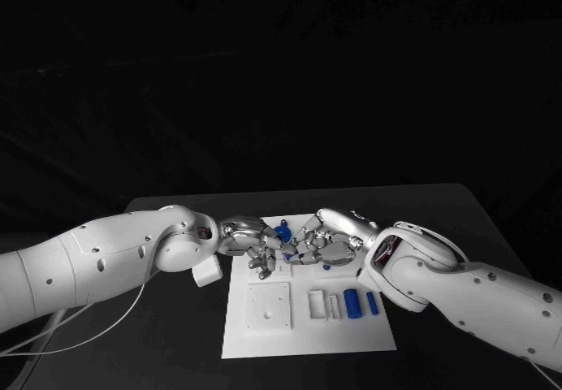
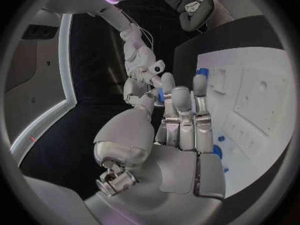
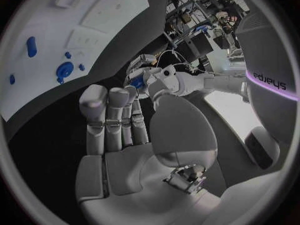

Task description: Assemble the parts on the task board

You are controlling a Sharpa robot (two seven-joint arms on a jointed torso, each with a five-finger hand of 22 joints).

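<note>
Meeting over the far half of the task board (image 1: 307,341), left hand (image 1: 249,240) and right hand (image 1: 322,246) are nearly fingertip to fingertip, with a small blue part (image 1: 281,231) between them at the fingertips. Left wrist view: left hand (image 2: 181,135) fingers straight and side by side, a bit of blue (image 2: 160,96) at the tips, the right hand (image 2: 139,87) meeting it there. Right wrist view: right hand (image 3: 119,130) fingers also extended together, the left hand (image 3: 145,77) opposite, blue part (image 3: 139,84) sitting at that hand's fingertips. Which hand actually has the part clamped, cannot tell; the contact is too small and partly hidden, so cannot tell grip for either hand. Board lies in the middle of the black table (image 1: 469,219). On the near part of the board, by the right forearm, two blue cylindrical parts (image 1: 352,303) upright-lined side by side, thinner one (image 1: 373,303) nearer the arm, next to white blocks (image 1: 317,304). White square plate (image 1: 268,306) on the board's left side. Right wrist view also has a round blue part (image 3: 64,70) plus a few small blue bits on the board (image 3: 37,85).
</note>
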